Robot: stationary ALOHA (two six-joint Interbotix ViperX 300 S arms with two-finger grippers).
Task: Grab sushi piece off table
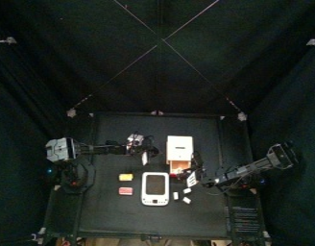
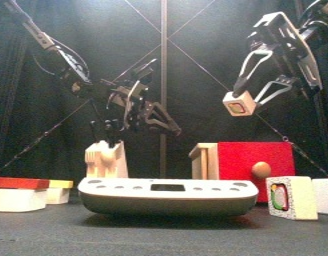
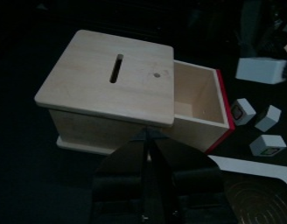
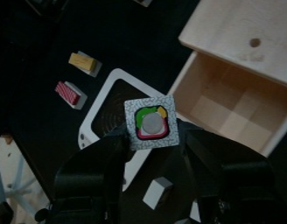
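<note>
Top view: tabletop (image 1: 109, 192) w/ wooden box (image 1: 181, 154) mid, white scale (image 1: 155, 187) near it. Right gripper (image 2: 240, 100) has the sushi piece (image 4: 150, 124) pinched btwn wide-set jaws, lifted well off the surface, so grab looks basically done imo. Left gripper (image 3: 150, 166) looks shut, empty, hovering by the box. Nothing blocking.

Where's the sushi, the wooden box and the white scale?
sushi (image 4: 150, 125), right wrist view, its green-rimmed face.
wooden box (image 3: 108, 72), left wrist view, lid by the slot.
scale (image 2: 167, 195), front view, front edge.
</note>
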